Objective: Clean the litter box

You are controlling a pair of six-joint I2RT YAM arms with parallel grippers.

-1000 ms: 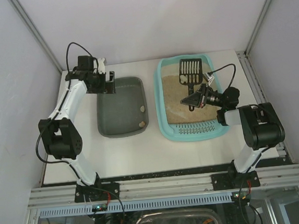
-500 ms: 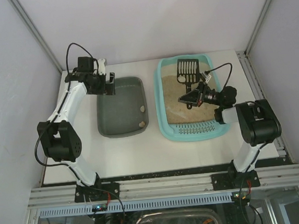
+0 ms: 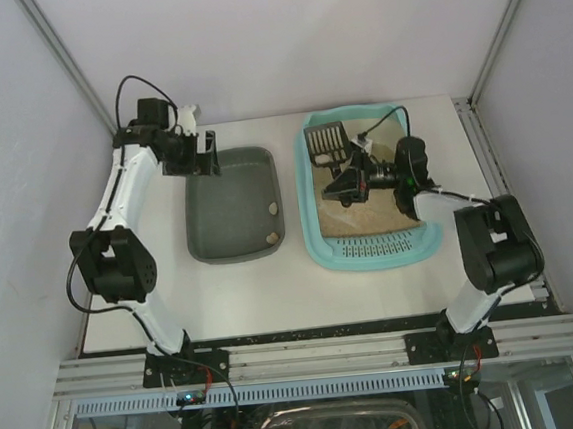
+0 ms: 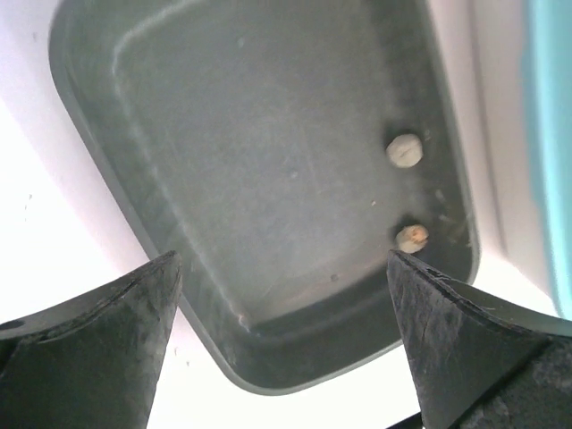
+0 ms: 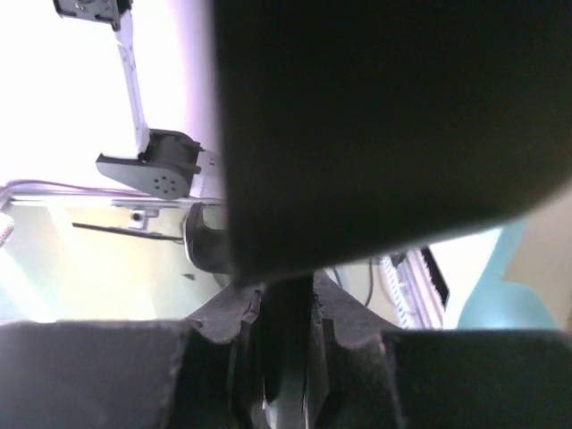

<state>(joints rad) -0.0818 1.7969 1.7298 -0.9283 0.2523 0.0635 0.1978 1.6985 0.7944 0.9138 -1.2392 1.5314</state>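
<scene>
While wide open over grey tray (image 3: 233, 204), left gripper (image 3: 205, 156) empty; right gripper (image 3: 343, 187) tight on scoop (image 3: 325, 143).

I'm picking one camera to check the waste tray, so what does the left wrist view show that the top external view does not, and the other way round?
Only the left wrist view: the floor of the grey tray close up, framed by the spread fingers of the open left gripper. Only the top external view: the right gripper shut on the black scoop above the sandy litter in the litter box. Both: the grey tray, its two pale clumps, and some of the litter box's turquoise rim.
</scene>
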